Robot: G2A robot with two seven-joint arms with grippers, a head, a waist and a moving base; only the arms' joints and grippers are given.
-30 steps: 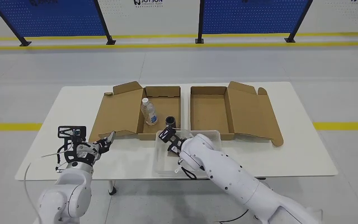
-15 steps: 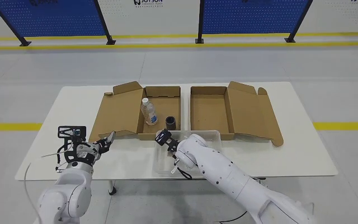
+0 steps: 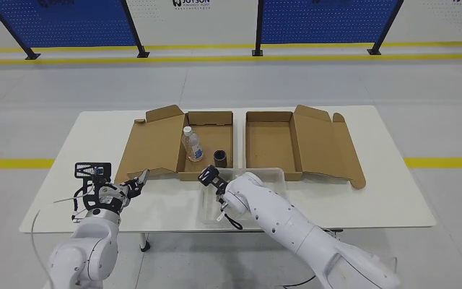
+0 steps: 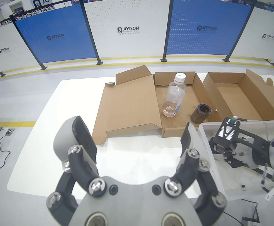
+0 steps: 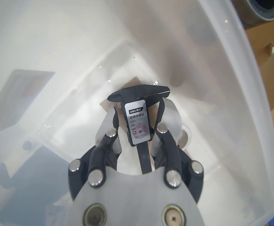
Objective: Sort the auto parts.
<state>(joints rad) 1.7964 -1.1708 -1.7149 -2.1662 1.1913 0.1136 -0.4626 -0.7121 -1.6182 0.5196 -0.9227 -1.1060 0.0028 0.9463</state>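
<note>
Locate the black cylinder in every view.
Top view: cylinder in the left box, at its near corner, beside the bottle.
Left wrist view: cylinder in that box, between the bottle and the bin.
Right wrist view: its dark round end, cut by the picture's edge, just beyond the bin wall.
Shared landmark: the clear bin.
</note>
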